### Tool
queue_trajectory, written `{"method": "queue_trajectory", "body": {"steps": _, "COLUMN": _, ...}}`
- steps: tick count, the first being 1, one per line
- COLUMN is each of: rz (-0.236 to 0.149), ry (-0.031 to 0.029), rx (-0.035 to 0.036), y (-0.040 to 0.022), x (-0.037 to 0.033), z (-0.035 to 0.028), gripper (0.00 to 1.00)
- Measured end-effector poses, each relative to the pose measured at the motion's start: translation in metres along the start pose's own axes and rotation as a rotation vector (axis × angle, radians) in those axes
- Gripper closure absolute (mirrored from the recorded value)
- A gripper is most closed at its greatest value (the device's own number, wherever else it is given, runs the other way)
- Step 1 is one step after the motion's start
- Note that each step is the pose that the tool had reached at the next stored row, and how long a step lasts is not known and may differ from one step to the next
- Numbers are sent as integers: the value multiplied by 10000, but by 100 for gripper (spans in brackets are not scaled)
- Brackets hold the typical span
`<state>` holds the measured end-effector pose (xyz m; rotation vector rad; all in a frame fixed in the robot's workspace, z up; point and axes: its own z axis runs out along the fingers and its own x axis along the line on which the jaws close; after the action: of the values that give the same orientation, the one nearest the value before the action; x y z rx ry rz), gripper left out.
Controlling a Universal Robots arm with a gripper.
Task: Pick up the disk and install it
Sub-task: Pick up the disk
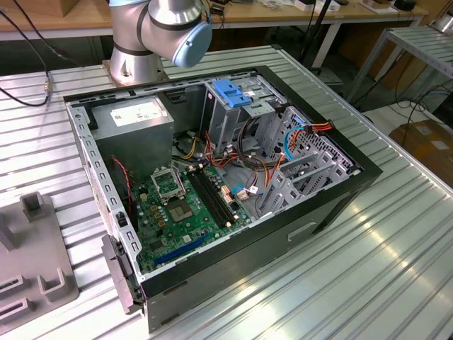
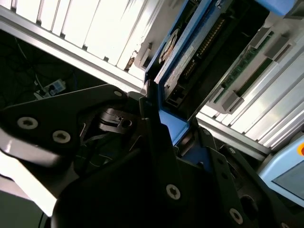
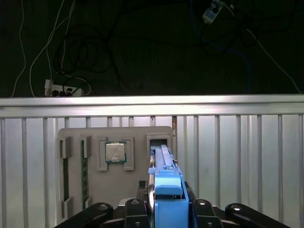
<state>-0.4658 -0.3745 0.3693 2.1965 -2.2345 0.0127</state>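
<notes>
In the first wrist view the disk (image 3: 166,178) stands on edge, a grey drive framed by bright blue rails. Its far end reaches the rightmost slot of a grey fixture tray (image 3: 95,190). My gripper (image 3: 167,207) is shut on the disk, with one dark finger pressed against each side. The second wrist view shows the disk (image 2: 190,52) from close by, its connector edge and a blue rail rising out of the gripper (image 2: 164,123). The open computer case (image 1: 357,188) lies on the slatted table in the exterior view, with a grey drive cage (image 1: 225,117) at its back.
The fixture tray also holds a processor chip (image 3: 115,152) and two memory sticks (image 3: 65,175); part of the tray (image 1: 35,262) sits at the exterior view's left. A blue bracket (image 1: 233,92) tops the drive cage. Cables (image 1: 297,134) cross the case. The table edge (image 3: 152,100) runs beyond the tray.
</notes>
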Motion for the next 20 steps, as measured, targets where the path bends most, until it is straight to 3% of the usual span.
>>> {"method": "queue_trajectory", "body": {"steps": 20, "rz": 0, "ry": -1, "rx": 0, "y": 0, "x": 3, "z": -250, "gripper": 63}}
